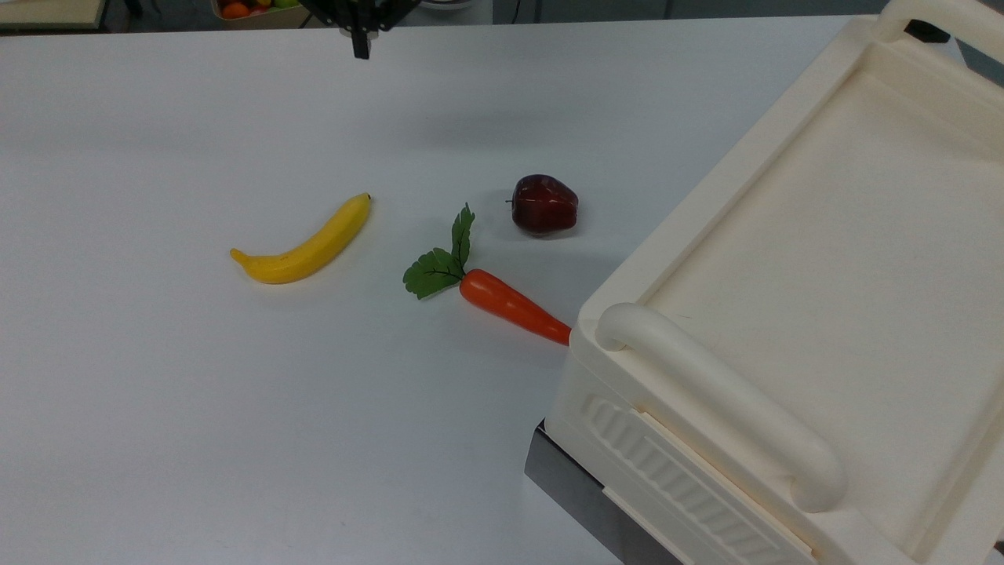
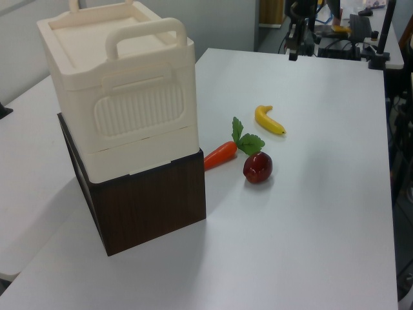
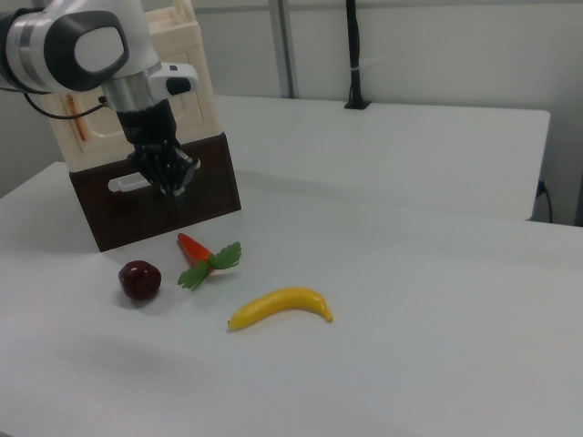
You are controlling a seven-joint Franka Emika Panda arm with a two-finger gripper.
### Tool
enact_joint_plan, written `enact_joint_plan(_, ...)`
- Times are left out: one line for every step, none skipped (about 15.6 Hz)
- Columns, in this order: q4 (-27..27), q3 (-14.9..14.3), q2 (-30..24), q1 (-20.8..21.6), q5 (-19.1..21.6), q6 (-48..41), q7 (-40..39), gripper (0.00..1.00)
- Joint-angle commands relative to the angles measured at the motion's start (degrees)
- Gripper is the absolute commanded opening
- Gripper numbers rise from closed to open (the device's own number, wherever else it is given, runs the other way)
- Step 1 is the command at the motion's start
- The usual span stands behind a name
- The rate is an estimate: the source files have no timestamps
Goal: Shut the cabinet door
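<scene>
Gripper (image 1: 361, 49) hangs above the white table (image 1: 157, 408), fingers apparently pressed together, empty, well apart from cabinet (image 2: 122, 97). Banana (image 1: 306, 243), carrot (image 1: 510, 304), apple (image 1: 544, 204) lie between.

White table (image 1: 157, 431); banana (image 1: 306, 245), carrot (image 1: 510, 304), dark red apple (image 1: 544, 205), cabinet (image 1: 823, 314) resting on it
</scene>
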Motion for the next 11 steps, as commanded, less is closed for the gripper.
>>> enact_joint_plan(-1.8, -0.01, -1.84, -1.02, 0.81, -1.34, -1.15, 0.0)
enact_joint_plan(-1.63, -0.01, -1.84, -1.11, 1.07, -1.6, -1.15, 0.0)
enact_joint_plan(-1.54, -0.01, -1.84, -1.37, 1.25, -1.96, -1.15, 0.0)
enact_joint_plan(-1.45, -0.01, -1.84, -1.55, 1.34, -2.05, -0.98, 0.06)
enact_joint_plan(-1.28, -0.01, -1.84, -1.72, 1.77, -2.13, -0.89, 0.25)
enact_joint_plan(-1.02, -0.1, -1.84, -1.81, 2.04, -2.13, -0.97, 0.35)
enact_joint_plan(-0.66, -0.1, -1.84, -2.25, 2.04, -2.13, -0.97, 0.42)
enact_joint_plan(-0.57, -0.1, -1.84, -2.69, 2.13, -2.13, -1.06, 0.54)
enact_joint_plan(-0.57, -0.1, -1.92, -2.78, 2.21, -2.22, -1.15, 0.77)
enact_joint_plan(-0.57, -0.1, -1.84, -2.78, 2.13, -2.14, -0.98, 1.0)
enact_joint_plan(-0.49, -0.1, -1.84, -2.69, 2.13, -2.22, -1.15, 1.0)
